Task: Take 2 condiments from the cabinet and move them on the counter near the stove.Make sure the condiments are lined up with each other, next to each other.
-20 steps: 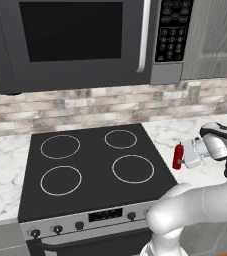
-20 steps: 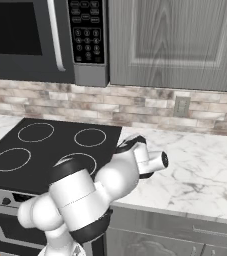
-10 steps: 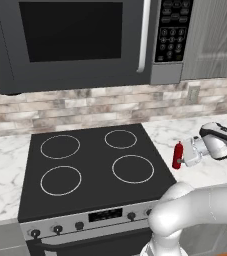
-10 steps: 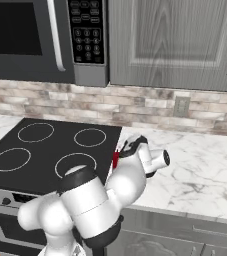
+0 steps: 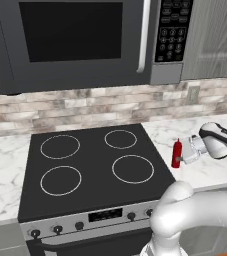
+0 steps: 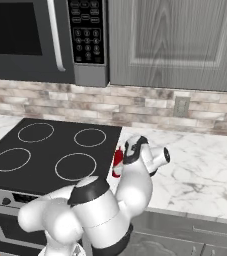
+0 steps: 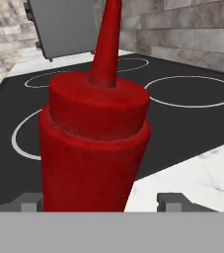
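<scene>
One red squeeze bottle (image 5: pixel 176 153) (image 6: pixel 117 162) stands upright on the white marble counter (image 5: pixel 212 172), just right of the black cooktop of the stove (image 5: pixel 85 165). My gripper (image 5: pixel 183 156) reaches in from the right at bottle height. In the hand view the bottle (image 7: pixel 93 138) stands very close between the two fingertips (image 7: pixel 178 200), and a gap shows on its right side, so the gripper is open. The second condiment is out of view. The grey wood-grain wall cabinet (image 6: pixel 175 40) hangs above the counter with its door closed.
A black-and-steel microwave (image 5: pixel 80 40) hangs over the stove. The brick backsplash holds a wall outlet (image 5: pixel 193 93). The counter (image 6: pixel 205 170) stretches on to the right of the bottle. My own white arm (image 6: pixel 100 210) blocks the front of the stove in the right base view.
The arm's elbow has swung to the right and forward in the right base view. The hand has edged slightly toward the bottle. The bottle has shifted slightly to the left.
</scene>
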### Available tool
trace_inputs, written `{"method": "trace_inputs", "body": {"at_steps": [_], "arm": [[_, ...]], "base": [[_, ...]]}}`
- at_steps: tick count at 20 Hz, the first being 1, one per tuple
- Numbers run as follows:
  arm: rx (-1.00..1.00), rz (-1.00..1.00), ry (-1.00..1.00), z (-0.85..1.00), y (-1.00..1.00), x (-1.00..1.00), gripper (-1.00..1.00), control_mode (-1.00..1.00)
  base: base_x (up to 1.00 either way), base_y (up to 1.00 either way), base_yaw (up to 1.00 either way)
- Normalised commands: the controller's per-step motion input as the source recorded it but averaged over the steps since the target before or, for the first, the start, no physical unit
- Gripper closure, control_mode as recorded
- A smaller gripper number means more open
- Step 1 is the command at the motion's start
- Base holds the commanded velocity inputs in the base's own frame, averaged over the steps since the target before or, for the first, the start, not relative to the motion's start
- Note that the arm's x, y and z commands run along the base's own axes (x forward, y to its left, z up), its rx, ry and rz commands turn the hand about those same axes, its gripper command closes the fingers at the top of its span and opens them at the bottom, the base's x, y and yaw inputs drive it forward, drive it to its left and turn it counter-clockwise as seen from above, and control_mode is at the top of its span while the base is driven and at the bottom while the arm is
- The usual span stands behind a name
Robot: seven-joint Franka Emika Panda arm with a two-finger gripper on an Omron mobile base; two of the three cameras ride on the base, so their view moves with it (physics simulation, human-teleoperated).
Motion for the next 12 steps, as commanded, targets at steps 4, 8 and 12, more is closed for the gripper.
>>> {"method": "trace_inputs", "body": {"at_steps": [4,8,12], "arm": [[0.0,0.04,0.0,-0.13,0.0,0.0,-1.0,-1.0],[0.0,0.06,0.0,-0.09,0.0,-0.03,-1.0,-1.0],[0.0,0.12,-0.01,-0.06,0.0,-0.28,-1.0,-1.0]], "base": [[0.0,0.0,0.0],[0.0,0.0,0.0],[0.0,0.0,0.0]]}}
